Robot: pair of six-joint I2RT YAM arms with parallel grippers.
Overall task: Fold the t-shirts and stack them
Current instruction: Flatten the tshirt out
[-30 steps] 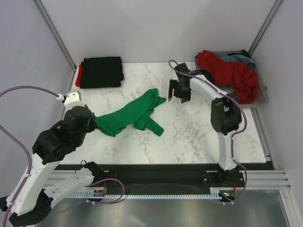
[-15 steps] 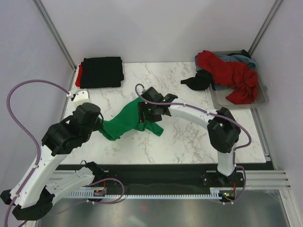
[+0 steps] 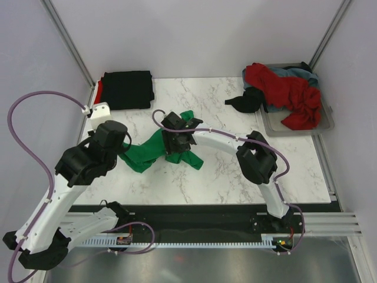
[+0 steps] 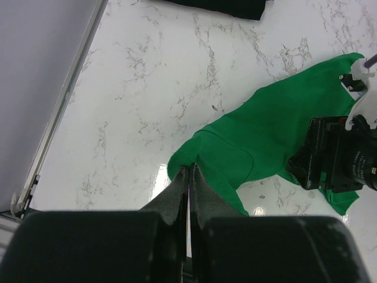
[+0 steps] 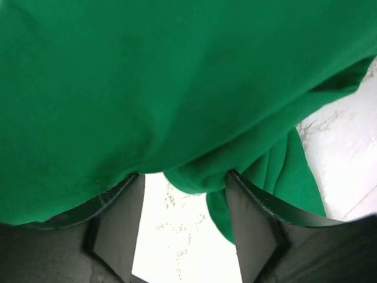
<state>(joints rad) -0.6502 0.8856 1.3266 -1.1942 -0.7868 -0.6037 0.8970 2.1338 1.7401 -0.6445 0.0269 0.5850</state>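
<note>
A bright green t-shirt [image 3: 150, 150] lies crumpled in the middle of the marble table. My left gripper [image 3: 123, 152] is shut on its left edge, seen pinched in the left wrist view [image 4: 189, 168]. My right gripper [image 3: 177, 143] is open and pressed down on the shirt's middle, with a fold of green cloth [image 5: 88, 88] bulging between its spread fingers [image 5: 121, 224]. A folded black t-shirt [image 3: 126, 89] lies on a red one [image 3: 98, 94] at the back left. A red t-shirt [image 3: 288, 91] and a grey-blue one [image 3: 297, 73] are heaped in the tray.
The grey tray [image 3: 327, 122] stands at the back right. A black garment [image 3: 247, 101] hangs out of it onto the table. The right arm stretches across the middle of the table. Frame posts and side walls close in both sides.
My right gripper has swung from near the tray leftward and down onto the green shirt. The black garment now lies half out of the tray. My left gripper has shifted slightly, still holding.
</note>
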